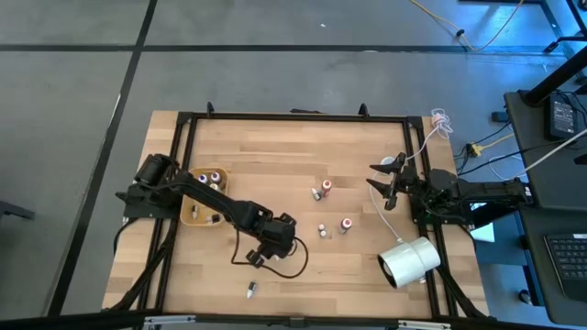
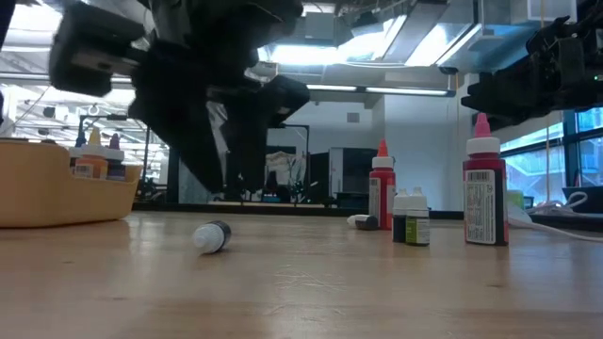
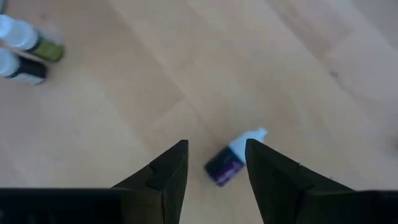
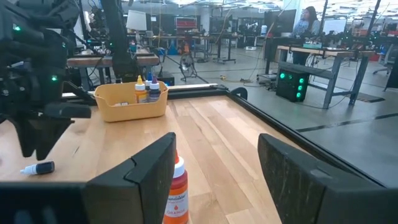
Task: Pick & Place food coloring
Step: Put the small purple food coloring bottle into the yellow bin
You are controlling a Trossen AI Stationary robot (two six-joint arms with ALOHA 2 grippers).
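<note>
Near the counter's left edge sits the tan plastic tray (image 1: 194,216), some bottles already in it. Our left hand (image 3: 216,163) hangs over the counter's middle, fingers parted, nothing gripped, straddling a small dark-bodied, white-capped food coloring bottle (image 3: 231,160) lying on its side. We judge this the pick step; next we descend and close. Our right hand (image 4: 214,165) waits released by the right edge.
</note>
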